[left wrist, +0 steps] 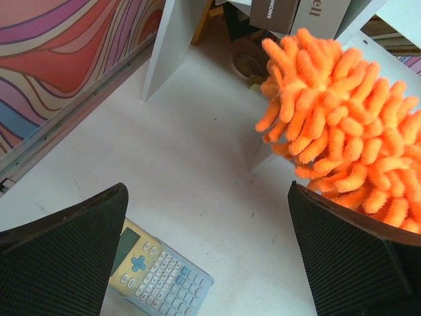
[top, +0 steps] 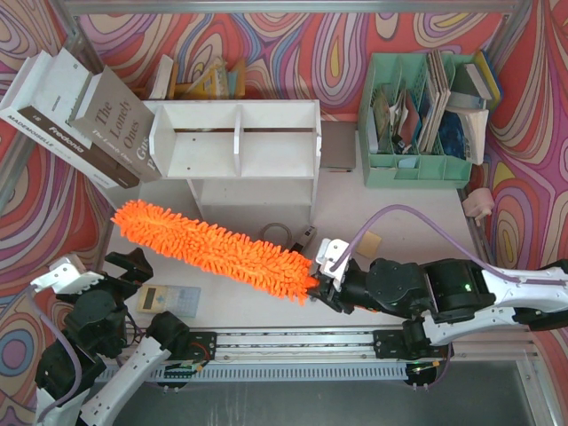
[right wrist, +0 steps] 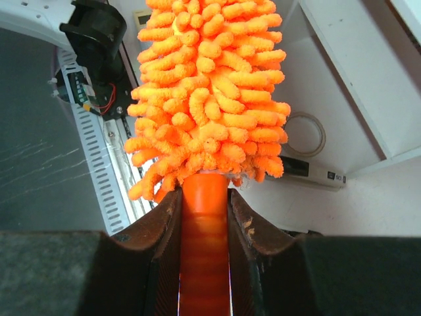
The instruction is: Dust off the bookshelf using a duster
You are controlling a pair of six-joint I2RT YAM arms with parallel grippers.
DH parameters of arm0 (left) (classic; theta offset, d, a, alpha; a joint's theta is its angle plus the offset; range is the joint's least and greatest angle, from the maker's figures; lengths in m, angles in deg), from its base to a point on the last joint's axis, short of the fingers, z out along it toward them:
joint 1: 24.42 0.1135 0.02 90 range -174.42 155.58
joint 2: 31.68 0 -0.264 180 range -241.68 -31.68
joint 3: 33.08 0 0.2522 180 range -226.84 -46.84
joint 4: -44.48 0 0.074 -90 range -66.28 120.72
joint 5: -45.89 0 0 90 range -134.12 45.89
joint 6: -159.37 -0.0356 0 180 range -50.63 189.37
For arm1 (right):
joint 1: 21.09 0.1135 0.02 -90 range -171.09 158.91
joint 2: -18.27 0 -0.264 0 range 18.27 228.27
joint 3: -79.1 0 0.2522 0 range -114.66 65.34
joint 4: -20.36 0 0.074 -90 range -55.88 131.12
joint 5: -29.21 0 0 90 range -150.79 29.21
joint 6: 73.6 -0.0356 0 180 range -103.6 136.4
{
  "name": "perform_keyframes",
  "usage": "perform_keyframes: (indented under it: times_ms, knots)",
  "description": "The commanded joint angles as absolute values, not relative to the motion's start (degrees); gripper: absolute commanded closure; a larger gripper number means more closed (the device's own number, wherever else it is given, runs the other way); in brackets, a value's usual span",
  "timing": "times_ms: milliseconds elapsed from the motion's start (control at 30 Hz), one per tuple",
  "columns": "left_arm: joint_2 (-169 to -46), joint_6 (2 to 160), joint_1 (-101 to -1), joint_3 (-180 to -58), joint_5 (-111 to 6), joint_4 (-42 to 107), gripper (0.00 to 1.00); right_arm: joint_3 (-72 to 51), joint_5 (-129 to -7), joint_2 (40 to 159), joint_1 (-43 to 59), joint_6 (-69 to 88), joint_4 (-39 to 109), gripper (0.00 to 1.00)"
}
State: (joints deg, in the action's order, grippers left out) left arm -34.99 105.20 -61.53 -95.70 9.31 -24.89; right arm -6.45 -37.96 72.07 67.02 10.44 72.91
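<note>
The right tool [right wrist: 204, 197] is clenched on the thin orange handle of the duster [top: 213, 247], a finger pressed against each side of it just below the fluffy head. From that grip the duster's long axis runs diagonally across the bench [top: 355, 213], from near right to far left. Its tip ends close to the foot of the left side panel of the bookshelf [top: 213, 151]. The bookshelf stands beyond the duster, toward the far side, with its length running left to right, so the head probably has to rise and swing farther away to reach the tiers. The right arm carries the duster, but the left tool [top: 131, 263] is nearer the fluffy tip. It hangs spread wide, holding nothing, over a calculator [top: 169, 300]. Among the books leaning at the far left, a grey cover [top: 120, 124] reads "The Lonely Ones", with the rest too small to read.
</note>
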Motion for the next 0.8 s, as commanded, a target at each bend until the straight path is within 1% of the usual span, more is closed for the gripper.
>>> perform_keyframes:
  times_ms: [0, 267, 400, 533, 767]
  knots:
    - [-34.7, 105.6, -61.8, -95.4, 11.0, -25.5, 0.02, -9.7, -37.8, 72.1, 67.3, 16.6, 65.4, 1.0]
    - [-34.8, 105.6, -61.8, -95.3, 11.0, -25.4, 0.02, -10.1, -31.2, 77.4, 67.3, 25.3, 48.8, 1.0]
    - [-34.5, 105.5, -61.8, -95.3, 10.9, -25.3, 0.02, -12.0, -27.7, 81.5, 67.2, 30.3, 44.0, 1.0]
    - [-34.3, 105.4, -61.8, -95.3, 10.7, -25.3, 0.02, -13.2, -24.5, 85.3, 66.2, 32.8, 42.7, 1.0]
    - [-33.7, 105.2, -61.8, -95.1, 10.4, -25.0, 0.02, -11.6, -26.4, 88.0, 59.3, 25.8, 50.2, 1.0]
